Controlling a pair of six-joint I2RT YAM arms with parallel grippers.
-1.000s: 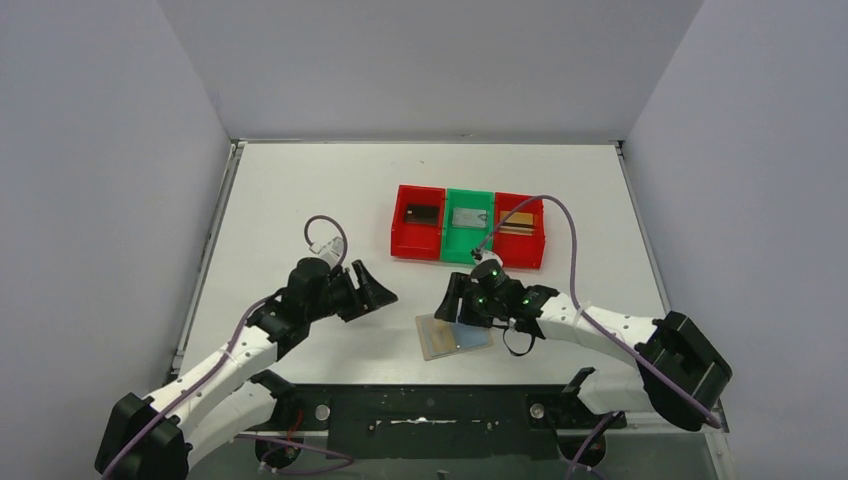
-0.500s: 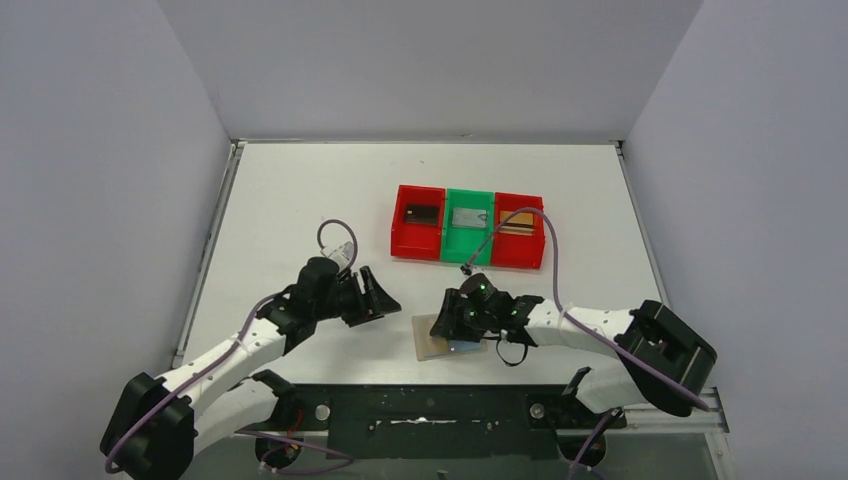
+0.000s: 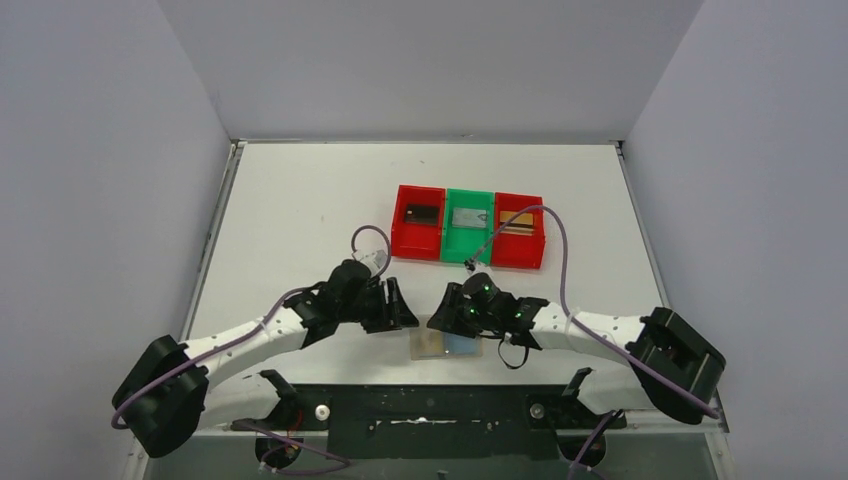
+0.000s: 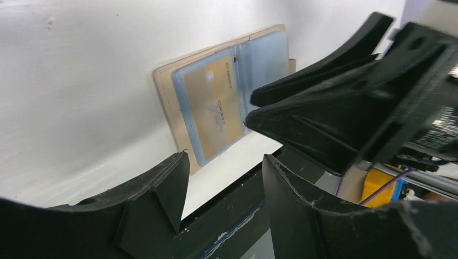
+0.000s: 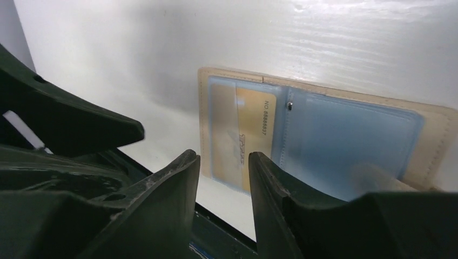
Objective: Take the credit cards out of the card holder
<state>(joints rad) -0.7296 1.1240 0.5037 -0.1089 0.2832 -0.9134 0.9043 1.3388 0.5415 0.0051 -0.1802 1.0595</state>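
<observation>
Left hand and right hand have closed in on the card holder on the white, grey-walled worktop; both part-open, empty.

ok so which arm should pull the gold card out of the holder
Probably right: the right gripper hangs over the open card holder, jaws lined up on the gold card; the left gripper is beside it.

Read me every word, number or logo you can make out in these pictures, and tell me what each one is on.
"NO 88888837": printed along one edge of the gold card in the open card holder; the last digits are uncertain.
Logo at mid-card: too blurred to read.
White print on the right arm: too small to read.
Cards in the trays: nothing legible.
</observation>
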